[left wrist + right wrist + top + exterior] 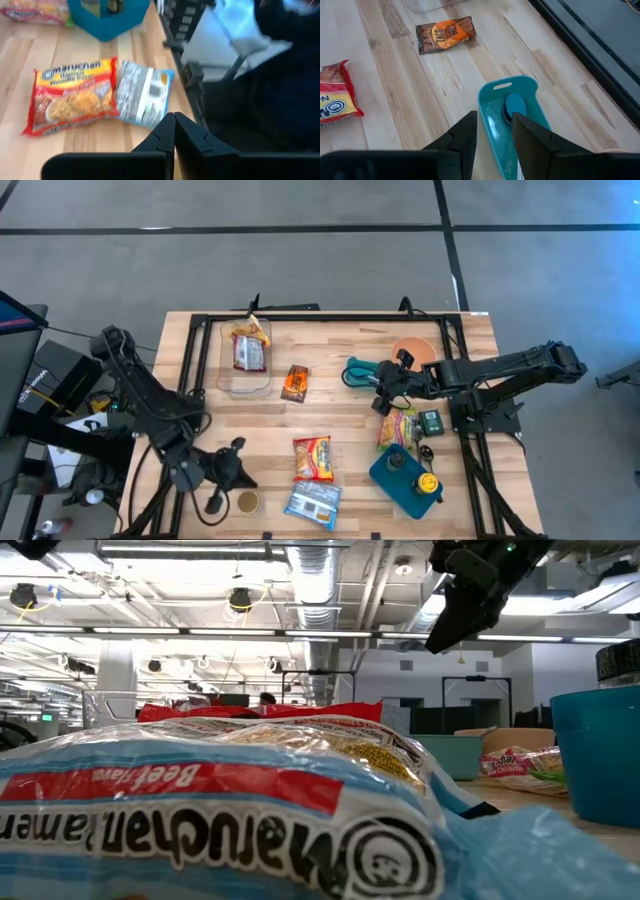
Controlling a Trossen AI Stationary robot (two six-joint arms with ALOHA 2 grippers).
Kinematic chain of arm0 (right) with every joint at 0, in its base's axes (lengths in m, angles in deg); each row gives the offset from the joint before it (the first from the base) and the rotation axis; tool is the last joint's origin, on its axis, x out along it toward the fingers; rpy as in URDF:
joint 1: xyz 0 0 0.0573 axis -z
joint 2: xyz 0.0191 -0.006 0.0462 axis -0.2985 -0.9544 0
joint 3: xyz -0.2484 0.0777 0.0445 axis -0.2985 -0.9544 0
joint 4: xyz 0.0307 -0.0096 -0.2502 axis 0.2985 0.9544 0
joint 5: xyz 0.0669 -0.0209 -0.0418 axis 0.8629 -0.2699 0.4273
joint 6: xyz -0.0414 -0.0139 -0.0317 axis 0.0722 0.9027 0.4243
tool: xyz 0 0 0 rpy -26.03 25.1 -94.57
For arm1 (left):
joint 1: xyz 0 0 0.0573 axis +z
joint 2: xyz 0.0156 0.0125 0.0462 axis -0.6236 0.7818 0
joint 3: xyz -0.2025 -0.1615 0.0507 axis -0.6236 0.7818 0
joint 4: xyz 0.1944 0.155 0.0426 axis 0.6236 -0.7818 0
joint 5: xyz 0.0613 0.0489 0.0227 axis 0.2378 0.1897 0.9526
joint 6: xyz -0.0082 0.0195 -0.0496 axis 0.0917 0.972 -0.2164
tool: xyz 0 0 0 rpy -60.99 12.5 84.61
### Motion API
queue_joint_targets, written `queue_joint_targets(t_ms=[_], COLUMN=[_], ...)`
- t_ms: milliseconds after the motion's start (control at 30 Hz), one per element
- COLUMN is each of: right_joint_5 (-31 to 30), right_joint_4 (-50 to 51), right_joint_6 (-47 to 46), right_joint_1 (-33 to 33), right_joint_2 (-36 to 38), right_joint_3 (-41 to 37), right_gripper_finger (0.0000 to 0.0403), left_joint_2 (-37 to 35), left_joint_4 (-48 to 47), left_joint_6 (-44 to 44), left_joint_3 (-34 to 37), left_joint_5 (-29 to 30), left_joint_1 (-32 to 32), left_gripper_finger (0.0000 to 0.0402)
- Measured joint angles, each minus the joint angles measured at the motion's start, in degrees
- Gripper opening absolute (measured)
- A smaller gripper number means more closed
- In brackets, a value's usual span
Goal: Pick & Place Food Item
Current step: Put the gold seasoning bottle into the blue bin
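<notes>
Food packets lie flat on the wooden table: an orange-brown packet (295,383) (445,34), a red-and-yellow ramen pack (313,458) (72,95), a blue ramen pack (313,502) (142,92) and another ramen pack (397,428). One more packet lies in a clear tray (228,370) at the far left. My right gripper (383,388) (494,131) hangs open above a small teal bin (360,372) (512,107) and touches nothing. My left gripper (240,470) (174,131) is shut and empty, above the near left of the table, left of the two ramen packs.
A larger teal container (405,478) with a yellow item stands near the right front. An orange bowl (413,350) sits at the far right, a small green item (430,422) beside the ramen pack, and a small round tin (247,501) by the near edge. Black frame rails (190,370) border the table.
</notes>
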Motion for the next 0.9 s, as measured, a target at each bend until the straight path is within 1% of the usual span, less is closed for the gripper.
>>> queue_joint_targets(t_ms=[133, 267, 367, 533, 600, 767, 900], right_joint_5=[0.0, 0.0, 0.0, 0.0, 0.0, 0.0, 0.2], right_joint_4=[0.0, 0.3, 0.4, 0.1, -0.1, -1.6, -2.7], right_joint_6=[0.4, 0.6, 0.5, 0.4, 0.4, 0.2, -0.1], right_joint_1=[0.0, 0.0, 0.0, 0.0, 0.0, 0.0, 0.0], right_joint_2=[0.0, 0.0, 0.0, 0.0, 0.0, 0.0, 0.0], right_joint_3=[0.0, 0.0, 0.0, 0.0, 0.0, 0.0, 0.0], right_gripper_finger=[0.0115, 0.0115, 0.0115, 0.0115, 0.0115, 0.0115, 0.0115], left_joint_2=[1.1, 0.0, -0.9, 0.6, 1.2, 3.4, 8.0], left_joint_4=[-5.9, -8.2, -9.8, -16.6, -19.9, -22.2, -21.4], left_joint_6=[-2.3, -6.7, -9.1, -18.9, -21.5, -21.7, -21.6], left_joint_3=[-2.6, -3.9, -4.2, -4.1, -4.0, -4.0, -4.0], left_joint_5=[-0.3, -0.4, 0.7, 1.3, 1.3, 1.3, 0.9], left_joint_1=[-1.7, -3.8, -5.7, -8.7, -9.8, -11.6, -12.0], left_gripper_finger=[0.0, 0.0, 0.0, 0.0, 0.0, 0.0, 0.0])
